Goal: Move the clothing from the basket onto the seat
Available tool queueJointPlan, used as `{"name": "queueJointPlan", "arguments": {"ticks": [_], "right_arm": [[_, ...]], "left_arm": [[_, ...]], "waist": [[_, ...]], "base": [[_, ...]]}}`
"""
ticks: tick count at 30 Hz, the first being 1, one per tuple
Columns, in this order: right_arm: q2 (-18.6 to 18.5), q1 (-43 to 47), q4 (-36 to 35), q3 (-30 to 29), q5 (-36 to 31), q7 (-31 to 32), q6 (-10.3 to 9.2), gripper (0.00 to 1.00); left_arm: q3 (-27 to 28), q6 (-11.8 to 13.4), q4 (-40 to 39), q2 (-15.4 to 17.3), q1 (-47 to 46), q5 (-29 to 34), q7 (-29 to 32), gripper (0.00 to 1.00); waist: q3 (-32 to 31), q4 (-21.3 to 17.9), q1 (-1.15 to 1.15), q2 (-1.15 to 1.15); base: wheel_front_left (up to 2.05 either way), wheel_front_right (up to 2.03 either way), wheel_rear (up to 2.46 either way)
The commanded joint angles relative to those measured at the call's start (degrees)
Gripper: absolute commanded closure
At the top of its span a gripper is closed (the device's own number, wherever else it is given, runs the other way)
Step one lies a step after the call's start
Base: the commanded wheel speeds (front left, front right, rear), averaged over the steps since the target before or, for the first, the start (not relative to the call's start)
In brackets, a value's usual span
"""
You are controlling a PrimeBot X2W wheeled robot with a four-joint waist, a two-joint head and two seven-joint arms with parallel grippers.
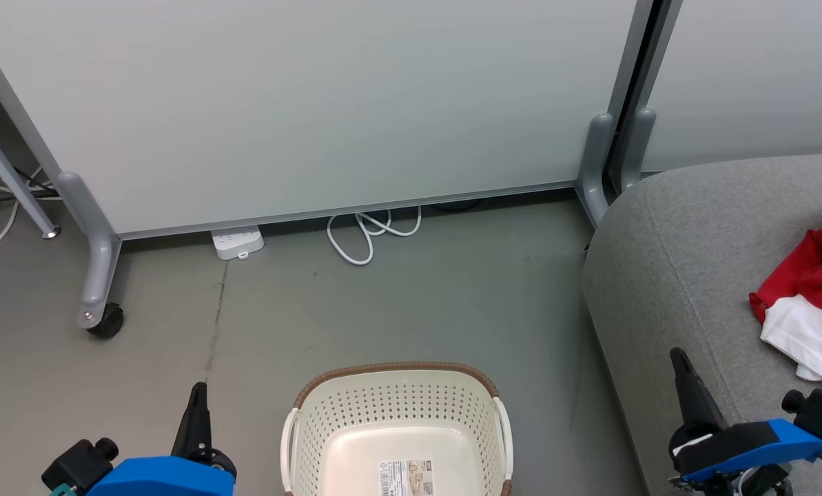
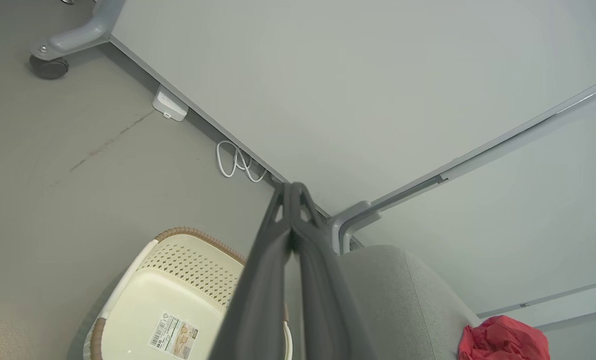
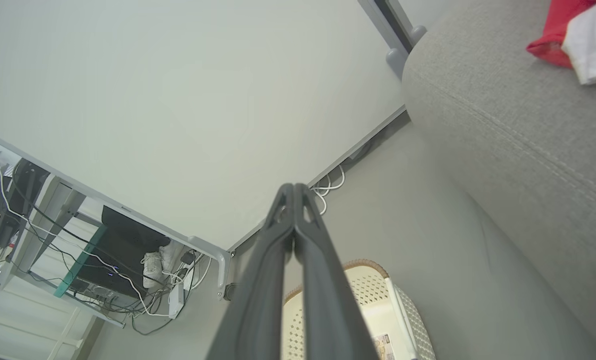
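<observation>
The cream perforated basket [image 1: 397, 420] with a brown rim stands on the floor at the bottom centre; only a paper label [image 1: 406, 477] lies on its floor. Red and white clothing [image 1: 814, 289] lies heaped on the grey seat [image 1: 679, 262] at the right edge. In the left wrist view the red clothing [image 2: 502, 340] sits on the seat [image 2: 402, 295], right of the basket [image 2: 178, 295]. My left gripper [image 1: 197, 393] is shut, left of the basket. My right gripper [image 1: 679, 358] is shut over the seat's front edge, left of the clothing [image 3: 572, 35]. Both hold nothing.
A pale partition panel [image 1: 314, 103] on grey wheeled feet [image 1: 97, 275] stands behind the basket. A white power strip [image 1: 237, 242] and a looped white cable [image 1: 369, 234] lie at its base. Bare grey floor [image 1: 417, 310] lies between panel and basket.
</observation>
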Motion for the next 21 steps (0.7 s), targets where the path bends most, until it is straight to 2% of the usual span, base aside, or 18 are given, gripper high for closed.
{"name": "queueJointPlan", "arguments": {"ticks": [1, 21], "right_arm": [[-0.25, -1.67, -0.91, -0.23, 2.29, 0.38, 0.01, 1.0], [-0.31, -2.12, -1.45, -1.08, 16.17, 2.41, 0.02, 1.0]], "left_arm": [[0.8, -0.06, -1.04, 0.09, -1.6, -1.72, 0.51, 1.0], [3.15, -0.09, -2.73, -0.34, -2.87, -13.19, 3.98, 1.0]], "waist": [[0.0, -0.06, 0.0, 0.0], [0.05, -0.75, 0.0, 0.0]], "base": [[0.0, 0.0, 0.0], [0.0, 0.0, 0.0]]}}
